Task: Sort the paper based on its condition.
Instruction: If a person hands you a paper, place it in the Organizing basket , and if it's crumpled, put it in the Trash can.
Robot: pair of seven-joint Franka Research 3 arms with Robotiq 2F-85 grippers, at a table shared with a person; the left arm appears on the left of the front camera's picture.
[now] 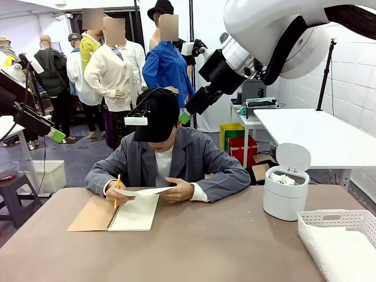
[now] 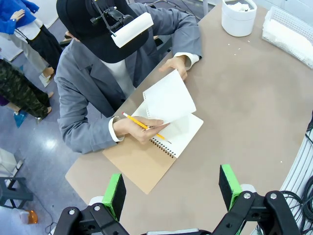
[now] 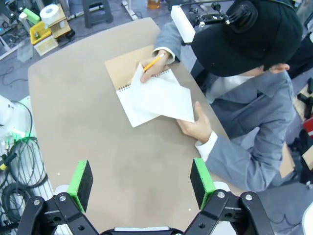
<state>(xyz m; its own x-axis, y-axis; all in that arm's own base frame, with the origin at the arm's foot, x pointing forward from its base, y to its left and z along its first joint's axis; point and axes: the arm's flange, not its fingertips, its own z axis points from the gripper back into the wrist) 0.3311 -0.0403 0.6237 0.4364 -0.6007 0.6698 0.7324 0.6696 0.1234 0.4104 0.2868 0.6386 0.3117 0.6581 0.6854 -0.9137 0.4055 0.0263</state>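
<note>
So both arms are up in the air, well above the surface (image 1: 235,241). The left tool (image 2: 172,192) has its green pads spread wide with nothing between them, and the right tool (image 3: 142,178) is the same deal, fully released and empty. The person (image 1: 161,158), in a grey jacket and black cap, sits at the far side, bent over a spiral notebook (image 1: 136,214) that lies open on the surface with its tan cover (image 1: 91,214) folded out flat to one side. They're holding one smooth sheet of paper (image 2: 168,100) just above the notebook page, pinched at both ends: one hand (image 2: 137,129) also has a yellow pencil (image 2: 133,119) in it, and the other hand (image 2: 177,63) grips the opposite edge. Over toward the robot's right there's a white round bin (image 1: 285,200) with its flip lid standing up, and crumpled paper (image 1: 285,179) sits inside it. Just beside the bin, nearer the robot, is a white lattice basket (image 1: 329,220) with what looks like flat white sheets (image 1: 346,252) lying in it
</note>
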